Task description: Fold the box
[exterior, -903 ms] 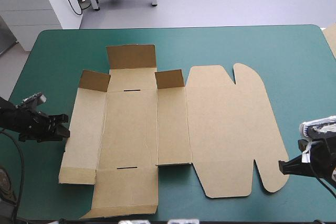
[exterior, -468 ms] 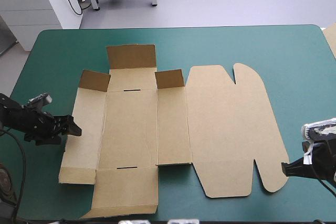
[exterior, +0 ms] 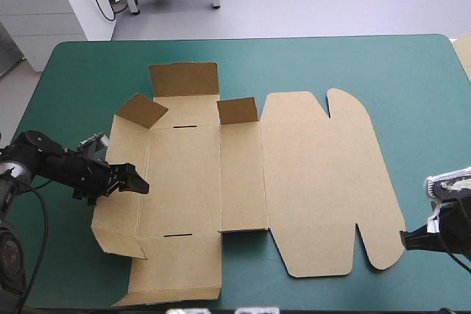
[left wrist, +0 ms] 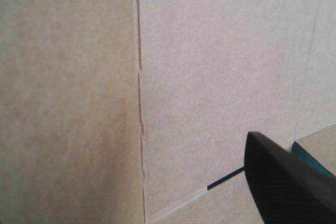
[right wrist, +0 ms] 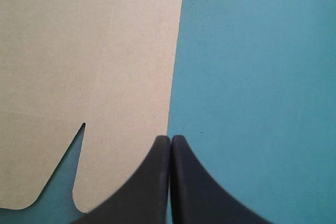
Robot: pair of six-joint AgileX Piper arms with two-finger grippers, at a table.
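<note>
The box [exterior: 309,182] lies on the desk [exterior: 383,64] as a cut sheet, long axis left to right, rounded lid end to the right, left wall tilted up. The left gripper [exterior: 138,185] is at that wall, spread wide: one finger [left wrist: 283,187] shows, the other is hidden by board. The right gripper [right wrist: 170,139] is closed, its tip at the box's right edge.
</note>
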